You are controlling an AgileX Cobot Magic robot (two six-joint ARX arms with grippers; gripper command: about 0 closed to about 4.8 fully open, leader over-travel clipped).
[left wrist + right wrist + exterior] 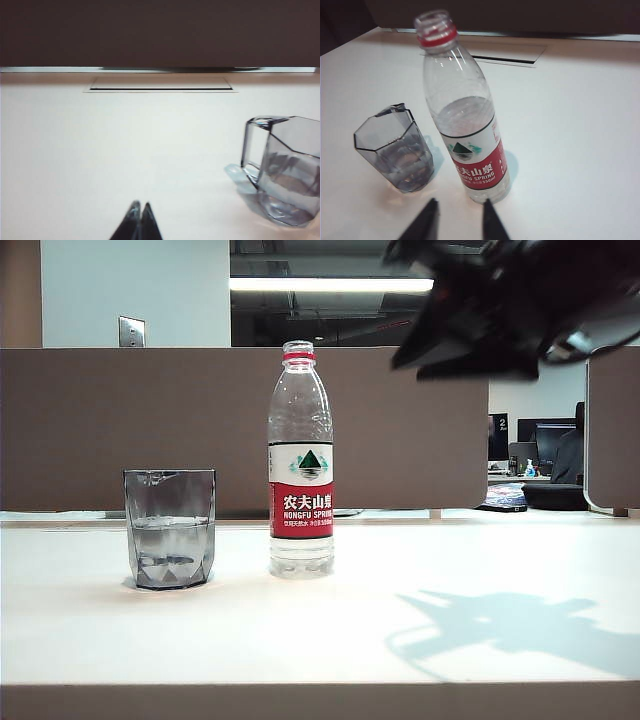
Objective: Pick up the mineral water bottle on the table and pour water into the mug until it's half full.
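Bottle [300,460] bolt upright on the surface [420,570], long axis vertical, open neck skyward, mug [169,528] just beside it, right gripper [458,220] raised, fingers apart, left gripper [139,222] fingers together near mug.

Right arm hung high at the upper right of the exterior view, dark and motion-blurred. Right tool [457,220] seen from its wrist camera: two dark fingers [427,222] parted with a clear gap between them, nothing between the tips. Left tool [138,222]: the two dark fingertips [131,225] pressed together, holding nothing, low over the surface [125,150].
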